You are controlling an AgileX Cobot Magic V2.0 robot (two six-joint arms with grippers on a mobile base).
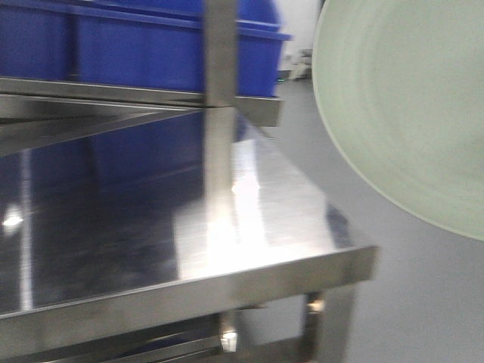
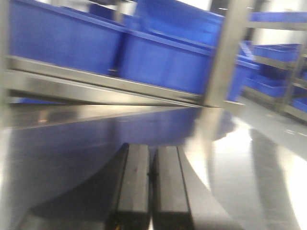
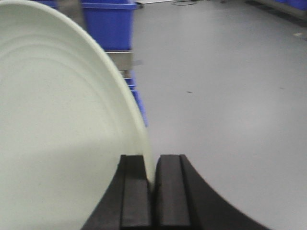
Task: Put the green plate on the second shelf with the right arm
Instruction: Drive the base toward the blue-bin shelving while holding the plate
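Right pincer [image 3: 152,173] clamped on green plate [image 3: 57,124] rim

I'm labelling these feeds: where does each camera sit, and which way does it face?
Front view: faces the steel shelf, blue bins above, green plate at right; no robot parts show.
Left wrist: behind the shut, empty left gripper, facing shelf and bins.
Right wrist: behind the right gripper, clamping the plate's rim; floor beyond.
Front and right wrist share the plate.

Mint-green plate [image 1: 408,98] (blue bins [image 1: 151,38])
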